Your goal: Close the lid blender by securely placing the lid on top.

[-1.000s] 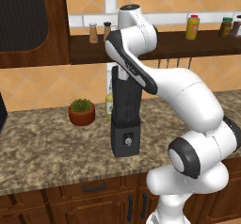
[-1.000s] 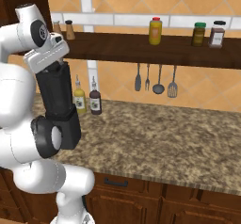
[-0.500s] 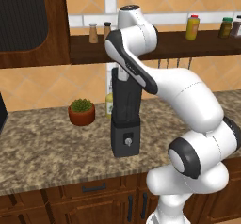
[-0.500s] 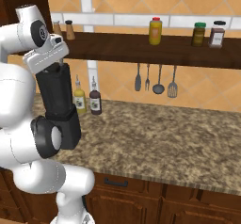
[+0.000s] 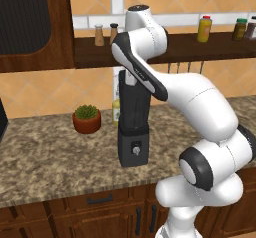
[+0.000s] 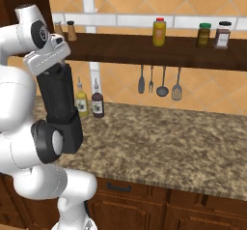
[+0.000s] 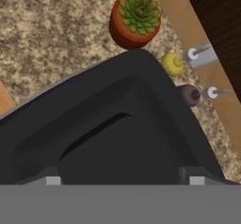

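The blender [image 5: 133,127] [image 6: 58,98] stands upright on the stone counter, a tall dark jar on a grey base with a round front knob. My hand sits right on top of its jar. From the hand view I look straight down at the jar's mouth [image 7: 155,100], and the black squarish lid [image 7: 117,157] lies inside that rim. My gripper [image 7: 121,178] [image 6: 52,70] is open, its fingertips [image 7: 52,180] wide apart on either side of the lid. Whether the pads touch the lid is hidden.
A terracotta plant pot [image 5: 87,119] [image 7: 134,18] stands left of the blender. A yellowish bottle [image 6: 81,103] [image 7: 172,63] and a dark bottle [image 6: 98,103] stand behind it by the wall. Utensils [image 6: 159,81] hang under a shelf [image 6: 144,48] holding jars.
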